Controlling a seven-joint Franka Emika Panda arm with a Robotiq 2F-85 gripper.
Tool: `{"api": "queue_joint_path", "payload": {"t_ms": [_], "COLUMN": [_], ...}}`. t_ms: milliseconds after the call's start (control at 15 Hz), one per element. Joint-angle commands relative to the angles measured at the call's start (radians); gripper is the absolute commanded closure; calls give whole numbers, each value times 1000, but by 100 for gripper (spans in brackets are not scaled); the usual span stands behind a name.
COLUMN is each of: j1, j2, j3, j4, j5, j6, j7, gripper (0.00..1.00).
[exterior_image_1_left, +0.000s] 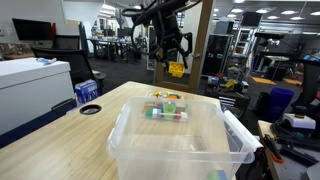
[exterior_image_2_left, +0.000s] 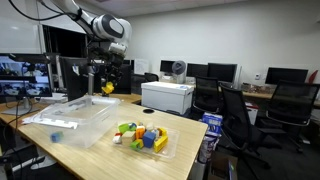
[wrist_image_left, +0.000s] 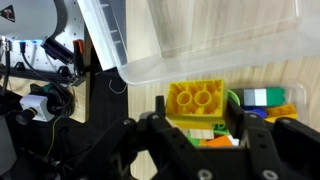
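My gripper is shut on a yellow brick, its black fingers pressing both sides. In both exterior views the gripper hangs high over the wooden table with the yellow brick in it. Below, in the wrist view, lie a shallow clear tray's coloured bricks and the rim of a large clear bin. The tray of bricks sits beside the clear bin. A small blue piece lies inside the bin.
A cable grommet sits in the wooden table. A blue bucket and a white cabinet stand past its edge. A white storage box, office chairs and monitors ring the table.
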Motion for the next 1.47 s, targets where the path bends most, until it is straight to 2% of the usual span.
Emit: {"api": "queue_joint_path", "payload": {"t_ms": [0, 400, 667, 1400], "j1": [-42, -136, -180, -199], "j2": [-26, 55, 157, 409], "j3": [-14, -66, -84, -85], "j4": [-3, 65, 139, 335], "j5": [-53, -32, 5, 78], "j6": [61, 116, 104, 46], "j7": [79, 56, 37, 23], "gripper": [67, 67, 67, 67]}}
